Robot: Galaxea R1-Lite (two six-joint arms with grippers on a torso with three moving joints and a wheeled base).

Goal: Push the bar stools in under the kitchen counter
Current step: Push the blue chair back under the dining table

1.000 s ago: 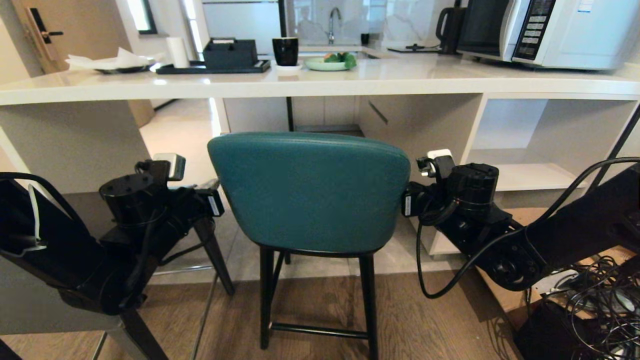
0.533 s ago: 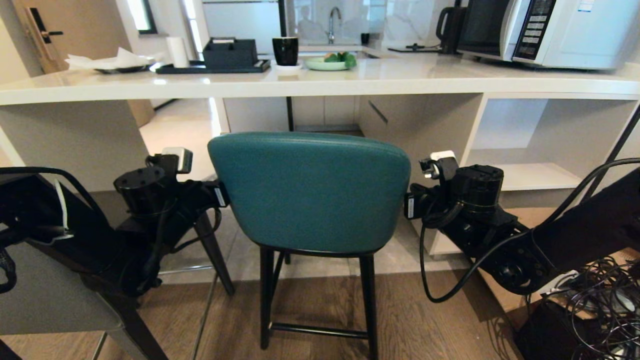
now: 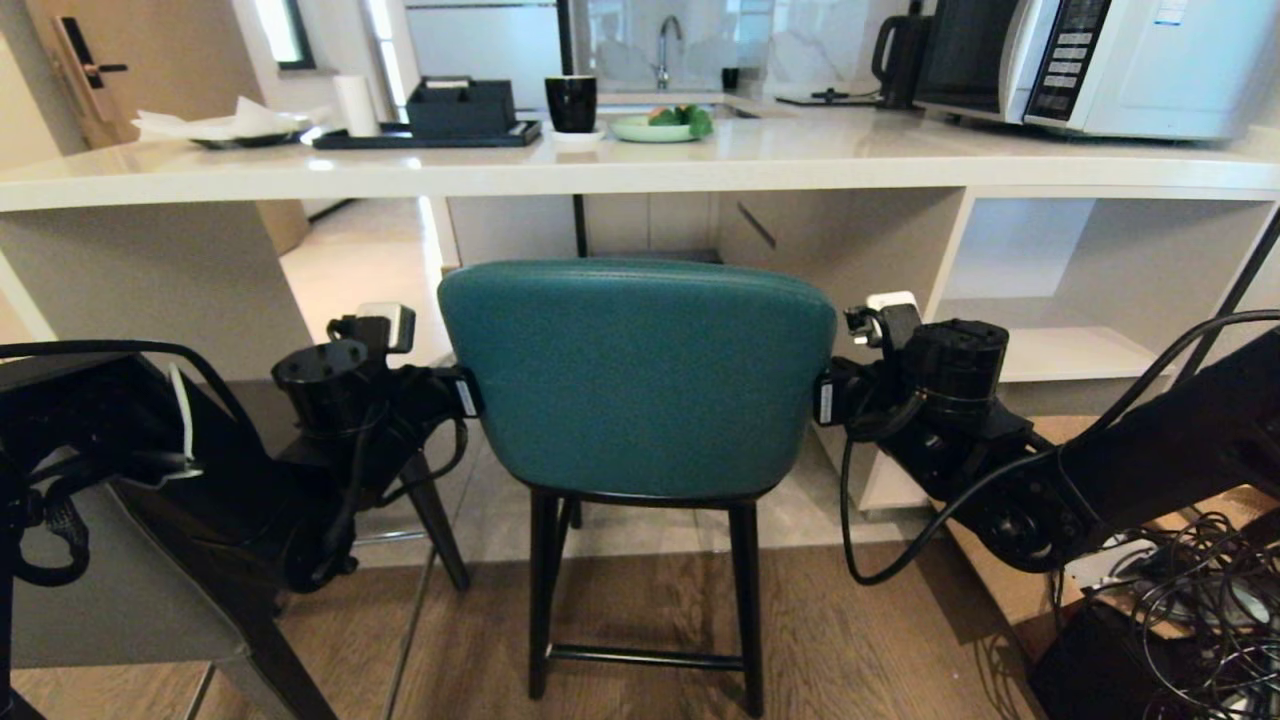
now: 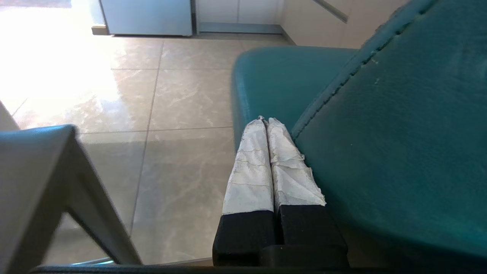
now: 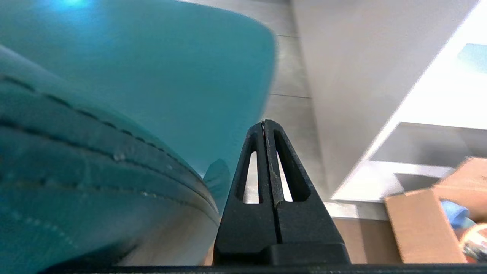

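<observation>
Head view, from your left side across: the grey leather stool (image 3: 110, 590) with its straight dark legs stands just behind and outside the left pincer (image 3: 468, 392), well back from the long white glossy counter (image 3: 640, 165), and nothing is touching it. That pincer is clenched with nothing between its fingers; in the left wrist view you see the white-wrapped fingers (image 4: 266, 167) pressed together and lying along the left edge of the backrest.

Between the two pincers sits the teal stool with the curved back and black legs (image 3: 638, 375). Its back faces you and reaches nearly to the underside of the counter slab, in front of the open bay between the white end panel and the grey inner wall. The seat looks only partly under the slab, though the backrest hides how far.

On the far side of the backrest the right pincer (image 3: 822, 400) is likewise clenched and empty, its black fingers (image 5: 268, 167) closed on each other just beside the right edge of the teal back.

So you have this stool bracketed for a two-sided push, and I judge the task under way but not half done: the teal stool needs to go further in, and the grey one has not been started.
</observation>
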